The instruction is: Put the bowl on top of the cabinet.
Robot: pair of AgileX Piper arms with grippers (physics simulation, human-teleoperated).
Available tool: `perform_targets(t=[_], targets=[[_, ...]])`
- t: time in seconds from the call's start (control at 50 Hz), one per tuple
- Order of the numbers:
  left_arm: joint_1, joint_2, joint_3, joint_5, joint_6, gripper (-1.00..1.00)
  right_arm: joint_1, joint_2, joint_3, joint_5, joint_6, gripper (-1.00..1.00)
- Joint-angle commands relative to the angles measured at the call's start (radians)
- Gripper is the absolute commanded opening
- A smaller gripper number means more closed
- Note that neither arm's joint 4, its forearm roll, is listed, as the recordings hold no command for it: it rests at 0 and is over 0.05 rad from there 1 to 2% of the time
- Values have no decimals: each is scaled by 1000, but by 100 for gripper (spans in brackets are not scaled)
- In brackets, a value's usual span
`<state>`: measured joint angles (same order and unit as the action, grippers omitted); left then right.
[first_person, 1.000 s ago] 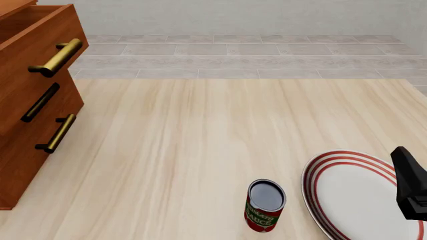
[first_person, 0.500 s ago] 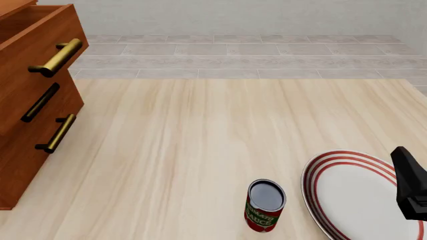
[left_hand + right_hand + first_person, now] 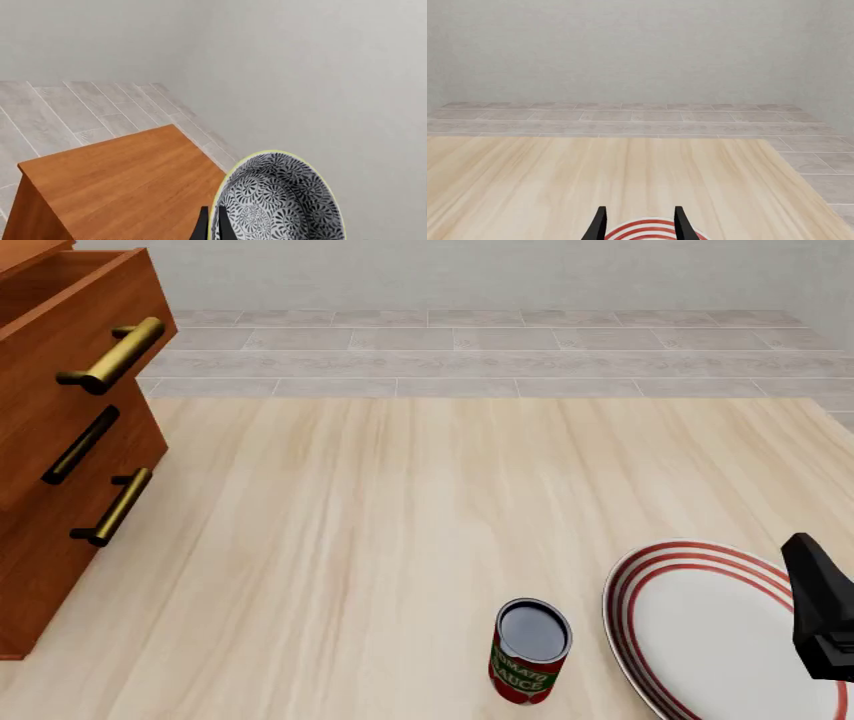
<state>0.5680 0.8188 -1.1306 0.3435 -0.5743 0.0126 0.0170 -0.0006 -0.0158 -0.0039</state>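
Observation:
The bowl [image 3: 280, 200], grey-blue and white floral with a pale yellow rim, shows only in the left wrist view, tilted on edge. My left gripper [image 3: 213, 221] is shut on its rim, holding it above and just beside the flat top of the reddish-brown cabinet [image 3: 127, 185]. In the front view the cabinet [image 3: 67, 440] stands at the far left with its brass and dark handles; the bowl and left gripper are out of that view. My right gripper [image 3: 806, 562] hovers at the right edge over a plate, its fingers [image 3: 599, 225] open and empty.
A large white plate with red rings [image 3: 707, 630] lies at the front right, also visible in the right wrist view [image 3: 647, 231]. A red tomato sauce can [image 3: 531, 650] stands upright just left of it. Light wooden table [image 3: 400, 520] stretches between cabinet and plate.

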Motion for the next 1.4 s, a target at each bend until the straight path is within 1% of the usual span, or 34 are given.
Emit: perform_targets(t=[0.02, 0.16, 0.22, 0.24, 0.3, 0.38, 0.54, 0.7, 0.82, 0.86, 0.88, 0.92, 0.94, 1.04, 1.3, 1.4], targets=[[8, 18, -1, 0, -27, -100, 0, 0, 0, 0, 0, 100], [7, 11, 24, 4, -44, -100, 0, 0, 0, 0, 0, 100], [24, 13, 49, -8, -58, -100, 0, 0, 0, 0, 0, 100], [35, 20, 62, -11, -72, -100, 0, 0, 0, 0, 0, 100], [40, 19, 85, -26, -77, -100, 0, 0, 0, 0, 0, 100], [52, 26, 88, -33, -87, -100, 0, 0, 0, 0, 0, 100], [68, 40, 44, -22, -99, -100, 0, 0, 0, 0, 0, 100], [94, 77, 52, -36, -105, -100, 0, 0, 0, 0, 0, 100], [101, 118, 37, -37, -115, -100, 0, 0, 0, 0, 0, 100], [110, 135, 30, -46, -110, -100, 0, 0, 0, 0, 0, 100], [115, 178, 19, -51, -105, -100, 0, 0, 0, 0, 0, 100], [126, 198, 14, -58, -103, -100, 0, 0, 0, 0, 0, 100], [117, 212, 12, -55, -105, -100, 0, 0, 0, 0, 0, 100], [145, 280, -15, -76, -81, -100, 0, 0, 0, 0, 0, 100], [154, 318, -65, -64, -63, -100, 0, 0, 0, 0, 0, 100], [162, 324, -68, -64, -59, -100, 0, 0, 0, 0, 0, 100]])
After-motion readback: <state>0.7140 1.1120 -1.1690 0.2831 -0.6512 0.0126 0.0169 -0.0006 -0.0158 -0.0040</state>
